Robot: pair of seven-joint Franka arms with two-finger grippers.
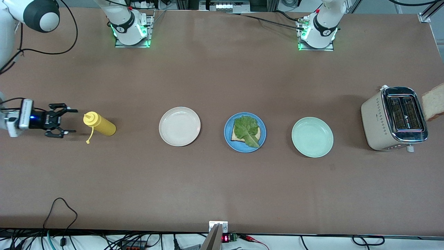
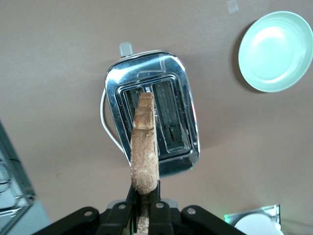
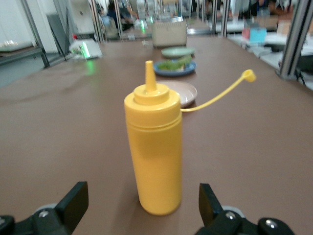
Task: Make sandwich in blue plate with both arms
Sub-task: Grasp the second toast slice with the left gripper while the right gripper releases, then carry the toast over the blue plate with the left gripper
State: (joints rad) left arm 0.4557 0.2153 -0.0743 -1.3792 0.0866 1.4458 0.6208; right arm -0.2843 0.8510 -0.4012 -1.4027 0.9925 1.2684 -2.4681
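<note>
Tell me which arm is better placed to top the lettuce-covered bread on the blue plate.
Left. The left gripper is shut on the light, brown-crusted bread slice over the beige-and-chrome toaster. The right gripper is open at the yellow squeeze bottle, holding nothing for the round glossy blue plate.

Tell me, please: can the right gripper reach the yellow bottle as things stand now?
Probably yes. The right gripper is open, low at the right arm's end of the table, facing the yellow bottle. The right wrist view shows only bare table between its fingers and the bottle.
</note>
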